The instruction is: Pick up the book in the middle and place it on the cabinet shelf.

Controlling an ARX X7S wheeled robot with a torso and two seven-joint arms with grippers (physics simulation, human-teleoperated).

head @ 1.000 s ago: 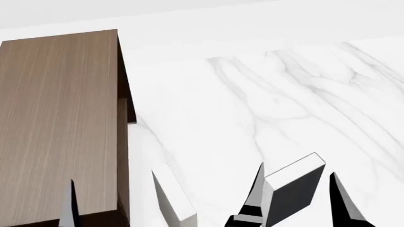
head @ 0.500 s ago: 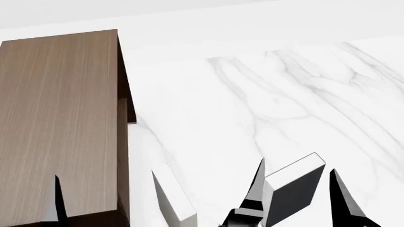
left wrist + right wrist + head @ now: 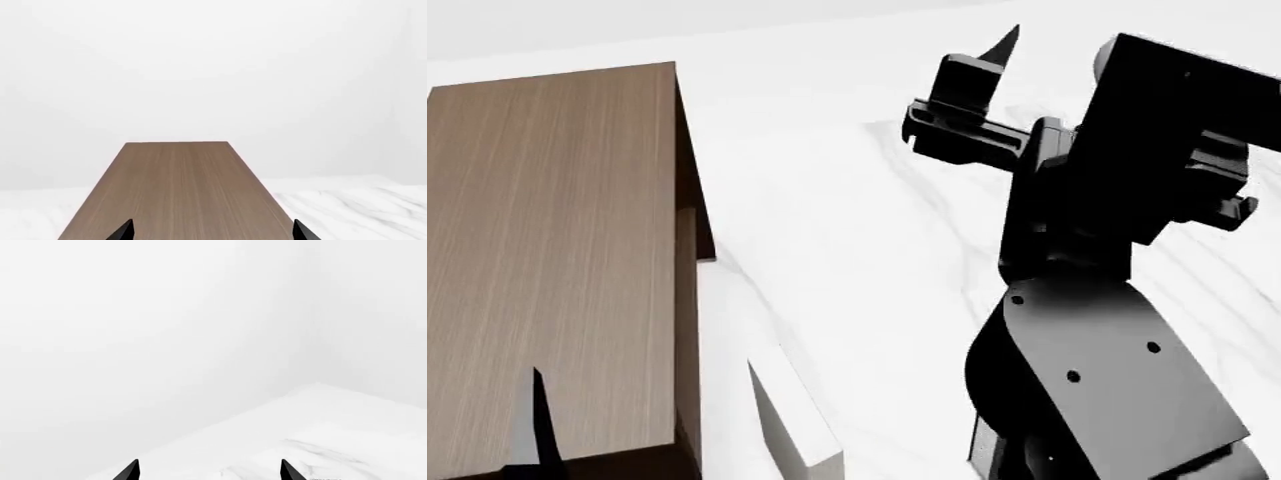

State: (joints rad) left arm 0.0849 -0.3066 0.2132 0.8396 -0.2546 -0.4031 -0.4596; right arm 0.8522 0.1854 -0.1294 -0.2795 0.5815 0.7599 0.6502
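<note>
Above the marble floor (image 3: 868,260), the right gripper (image 3: 207,472) is raised high, its fingertips spread apart with nothing between them. Left gripper (image 3: 212,232), likewise spread, hovers over the cabinet shelf (image 3: 554,260). One book is partly hidden behind the right arm; a pale book (image 3: 794,420) stands beside the cabinet.

**Right arm raised high, left held low**

My black right arm (image 3: 1094,330) rears up through the head view, its gripper (image 3: 208,471) spread and holding nothing. My left gripper (image 3: 212,231) hangs apart too, one dark fingertip (image 3: 534,420) showing low.
</note>
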